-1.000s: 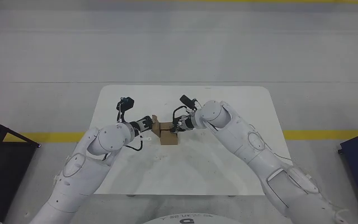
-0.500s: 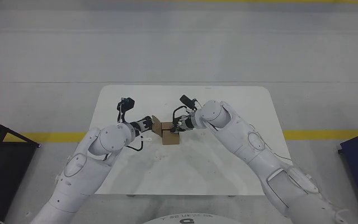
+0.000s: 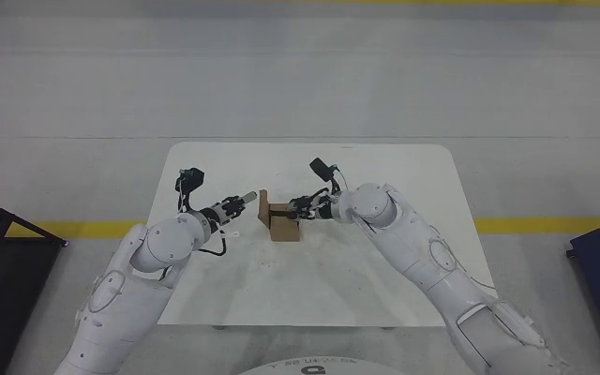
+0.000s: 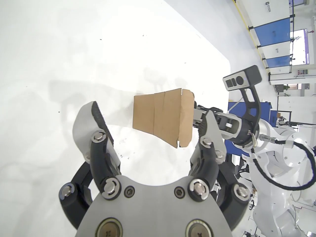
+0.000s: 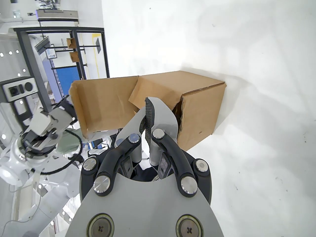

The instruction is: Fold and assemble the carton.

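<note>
A small brown carton [image 3: 283,227] stands near the middle of the white table [image 3: 394,272], with one flap [image 3: 263,203] raised on its left side. In the left wrist view the carton [image 4: 160,118] sits just beyond my left gripper [image 4: 150,110], which is open and holds nothing. That left gripper [image 3: 246,199] hangs a little left of the raised flap. My right gripper [image 3: 296,209] rests at the carton's right top edge. In the right wrist view its fingers [image 5: 150,114] are pressed together against the carton [image 5: 197,104] beside the open flap [image 5: 103,102], with no cardboard visible between them.
The table's far edge [image 3: 309,144] and right part [image 3: 422,187] lie bare around the carton. A yellow floor line [image 3: 534,225] runs past both sides of the table.
My left gripper has let go of the flap, opened and drawn back to the left. The right arm has shifted slightly, its gripper staying at the carton. The carton has barely moved.
</note>
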